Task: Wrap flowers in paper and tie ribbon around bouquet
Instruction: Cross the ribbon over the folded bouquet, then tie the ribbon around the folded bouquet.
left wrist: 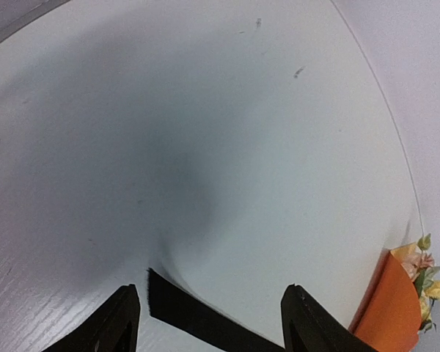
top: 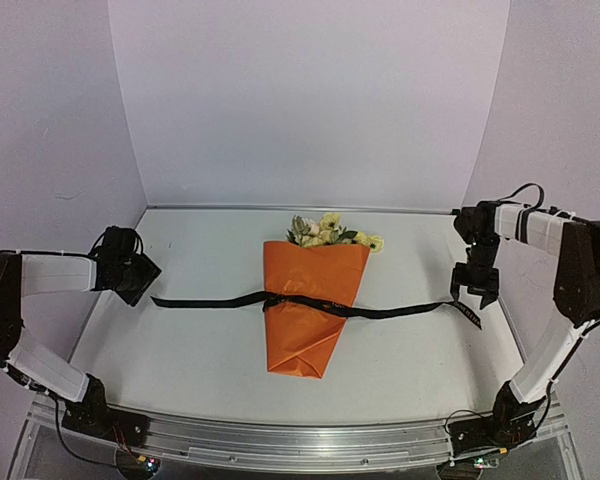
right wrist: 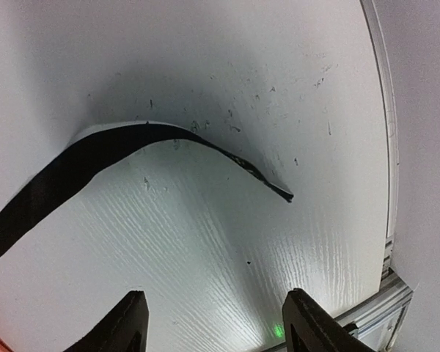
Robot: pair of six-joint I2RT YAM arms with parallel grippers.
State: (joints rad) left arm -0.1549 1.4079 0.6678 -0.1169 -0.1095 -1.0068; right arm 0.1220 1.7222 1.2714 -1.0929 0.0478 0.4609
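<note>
Over on my far left, the left gripper point(top: 132, 272) hangs low over the white table point(top: 200, 370). Its jaws are parted and they press on nothing. Through its wrist camera I see the cut left end of the black ribbon point(left wrist: 194, 315) lying flat on the table between the two dark fingers point(left wrist: 121, 326), touching neither as far as I can make out. From that end the ribbon runs off to this gripper's right, straight toward the bouquet point(top: 315, 300).

The bouquet lies on the table between the two grippers, well apart from each. Its orange paper point(top: 310, 345) forms a cone, with the narrow folded end toward the arm bases and the wide mouth toward the back wall. The pale yellow flowers point(top: 330, 233) and their green leaves stick out of that mouth. The ribbon crosses the cone about halfway along and bunches into what looks like a knot at the cone's left edge. I cannot tell how tight it is.

Past the cone the ribbon trails on to the right and ends close by the fingertips of the right gripper point(top: 476, 292). That gripper is open too and holds nothing. In its wrist view the ribbon curves across the table ahead of the fingers, lifted and twisted a little near its tip, clear of both. To this gripper's right the table edge meets an aluminium rail point(right wrist: 389, 293).
</note>
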